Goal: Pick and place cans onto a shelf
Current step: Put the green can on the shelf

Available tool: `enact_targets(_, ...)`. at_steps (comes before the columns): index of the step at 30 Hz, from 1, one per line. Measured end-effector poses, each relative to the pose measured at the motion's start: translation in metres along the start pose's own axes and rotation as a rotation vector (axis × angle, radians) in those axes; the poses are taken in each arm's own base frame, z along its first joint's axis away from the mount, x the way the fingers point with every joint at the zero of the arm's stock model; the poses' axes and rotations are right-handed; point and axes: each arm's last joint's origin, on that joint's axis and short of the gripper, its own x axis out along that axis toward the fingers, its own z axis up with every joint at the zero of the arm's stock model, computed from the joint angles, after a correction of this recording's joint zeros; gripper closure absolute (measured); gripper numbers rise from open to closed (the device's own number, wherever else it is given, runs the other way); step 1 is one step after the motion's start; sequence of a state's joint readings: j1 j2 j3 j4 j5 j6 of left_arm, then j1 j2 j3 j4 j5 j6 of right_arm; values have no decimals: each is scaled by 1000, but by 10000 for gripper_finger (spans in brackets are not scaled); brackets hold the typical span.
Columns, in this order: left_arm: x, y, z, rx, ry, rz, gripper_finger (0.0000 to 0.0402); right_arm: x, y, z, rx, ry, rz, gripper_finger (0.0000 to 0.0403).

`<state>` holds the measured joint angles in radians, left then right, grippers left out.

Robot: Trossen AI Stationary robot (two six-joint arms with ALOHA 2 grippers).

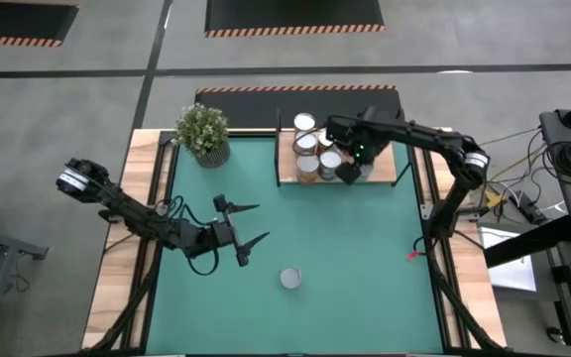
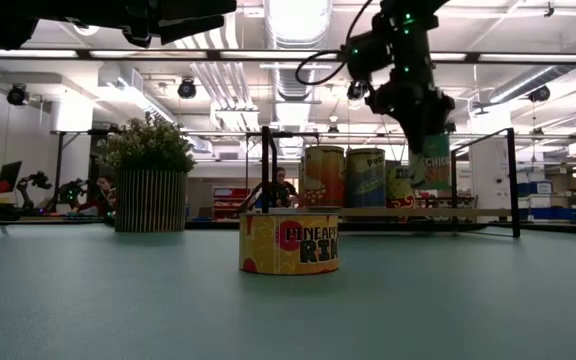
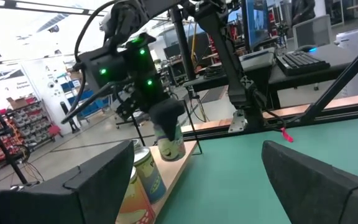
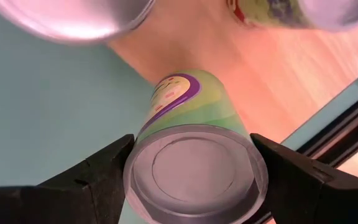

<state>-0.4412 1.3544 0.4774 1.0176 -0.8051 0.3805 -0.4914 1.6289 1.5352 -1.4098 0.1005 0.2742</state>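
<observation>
I have the right claw [image 1: 349,171] clamped on a green can [image 4: 191,146] at the shelf [image 1: 385,159], which sits at about one o'clock on the worktop [image 1: 365,258]. The can hangs nearly upright, its long axis close to vertical, above the shelf board near the front edge and just beside the standing cans [image 1: 310,149]; those stand upright, tops up, packed at the shelf's left end. The shelf's right half is bare wood, so there is room that way. One lone can [image 1: 290,278] stands upright at six o'clock on the mat, well apart from everything, with free green all round it. My left claw [image 1: 247,235] waits at about eight o'clock, fingers spread wide, holding nothing. The plant [image 1: 203,132] is at eleven o'clock
</observation>
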Motion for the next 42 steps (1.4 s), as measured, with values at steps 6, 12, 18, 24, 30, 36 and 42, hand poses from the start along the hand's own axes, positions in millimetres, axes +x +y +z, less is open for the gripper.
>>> enact_targets(6, 0, 0, 0, 2, -1, 0, 67, 8, -6, 12, 6, -32, 11, 115)
enact_targets(12, 2, 0, 4, -3, -9, 4, 67, 15, -5, 17, -16, -19, 8, 114)
enact_targets(18, 2, 0, 4, -3, -9, 4, 67, 19, -3, 22, -21, -43, 13, 113)
enact_targets(24, 2, 0, 4, -2, -8, 4, 67, 19, -3, 23, -53, -48, 13, 106)
enact_targets(30, 2, 0, 4, -2, -8, 3, 67, 19, -2, 25, -51, -68, 9, 83)
enact_targets(36, 2, 0, 4, -2, -8, 3, 67, 19, -2, 25, -52, -71, 8, 78)
enact_targets(42, 2, 0, 4, -2, -9, 3, 67, 16, -4, 24, -64, -87, -20, 78)
